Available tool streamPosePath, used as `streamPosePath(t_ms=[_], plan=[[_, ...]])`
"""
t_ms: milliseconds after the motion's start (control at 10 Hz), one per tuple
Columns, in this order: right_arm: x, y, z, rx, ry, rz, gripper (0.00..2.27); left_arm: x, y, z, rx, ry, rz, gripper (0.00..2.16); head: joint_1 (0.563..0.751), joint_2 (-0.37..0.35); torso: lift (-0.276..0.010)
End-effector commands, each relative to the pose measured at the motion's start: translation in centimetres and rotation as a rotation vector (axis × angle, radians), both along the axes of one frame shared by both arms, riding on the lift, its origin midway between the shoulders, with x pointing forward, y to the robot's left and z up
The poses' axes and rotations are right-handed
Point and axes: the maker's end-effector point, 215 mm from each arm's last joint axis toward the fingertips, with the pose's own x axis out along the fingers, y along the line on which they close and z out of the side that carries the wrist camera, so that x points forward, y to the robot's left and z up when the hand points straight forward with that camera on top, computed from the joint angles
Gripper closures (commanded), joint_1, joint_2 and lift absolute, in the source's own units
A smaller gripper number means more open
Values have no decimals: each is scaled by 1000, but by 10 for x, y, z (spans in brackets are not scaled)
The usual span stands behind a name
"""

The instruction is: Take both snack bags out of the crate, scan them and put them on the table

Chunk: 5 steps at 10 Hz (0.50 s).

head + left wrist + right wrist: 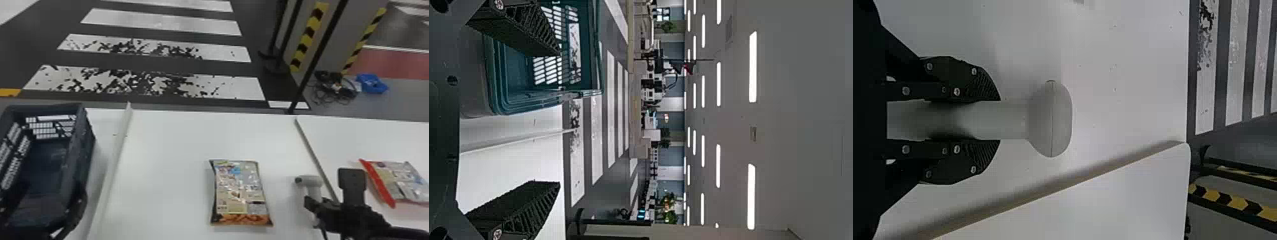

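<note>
So, both snack bags are out on the table. One bag lies flat between the two ridges, and the red-edged one is past the right-hand ridge, over beyond the right gripper. That gripper's jaws are pinching the scanner by its handle, one on each side. Left gripper has its jaws spread wide with nothing between them, and the crate sits at the far left.
</note>
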Motion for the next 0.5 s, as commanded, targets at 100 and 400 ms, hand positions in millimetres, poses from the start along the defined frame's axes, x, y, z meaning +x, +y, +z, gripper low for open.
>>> streamPosePath(t_ms=[100,400], plan=[[4,6,19,15,-47,-5,2246,0,0,0,0,0,0,73,695,-146,-92],[-14,39,37,72,-38,11,2246,0,0,0,-1,0,1,73,695,-129,-92]])
